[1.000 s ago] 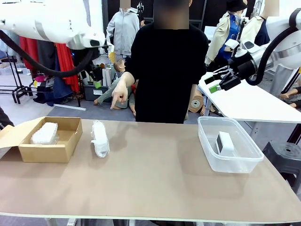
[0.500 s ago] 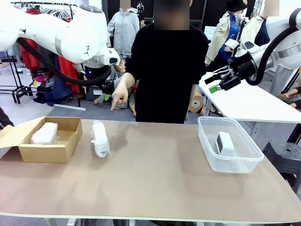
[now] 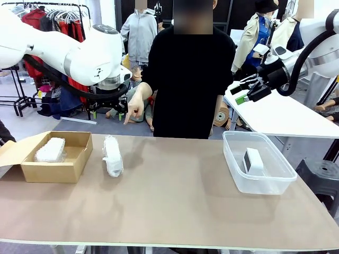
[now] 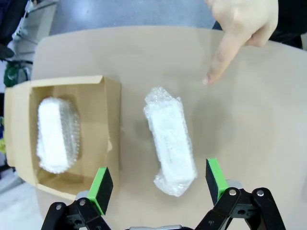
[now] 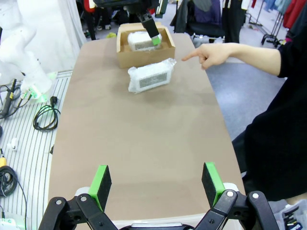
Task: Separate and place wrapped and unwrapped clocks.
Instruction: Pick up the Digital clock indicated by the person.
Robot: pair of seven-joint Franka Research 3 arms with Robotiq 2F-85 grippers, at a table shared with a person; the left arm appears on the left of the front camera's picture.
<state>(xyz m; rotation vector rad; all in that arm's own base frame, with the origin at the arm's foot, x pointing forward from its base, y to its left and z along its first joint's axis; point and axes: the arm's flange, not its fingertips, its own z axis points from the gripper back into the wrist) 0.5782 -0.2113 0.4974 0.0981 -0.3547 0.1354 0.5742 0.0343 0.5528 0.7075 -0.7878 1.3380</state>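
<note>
One slim bubble-wrapped clock [image 3: 112, 155] [image 4: 170, 146] [image 5: 149, 75] lies on the table beside the cardboard box [image 3: 79, 159] [image 4: 110, 120] [image 5: 144, 57]. A fatter wrapped clock [image 3: 50, 150] [image 4: 56, 134] [image 5: 139, 42] rests inside that box. The bare white clock [image 3: 253, 160] sits in the clear tub [image 3: 233, 169] at the right. My left gripper [image 3: 107, 112] [image 4: 158, 181] hangs open high above the slim bundle, pointing down at it. My right gripper [image 3: 243, 92] [image 5: 156, 184] is open and empty, held high at the right.
A person stands at the far side. Their hand [image 3: 135, 106] [image 4: 244, 28] [image 5: 211, 52] points a finger down toward the table near the slim bundle. The table's middle and front lie bare.
My left arm has swung down and rightward, bringing its gripper over the slim bundle. The right arm, the clocks and the pointing hand have stayed put.
</note>
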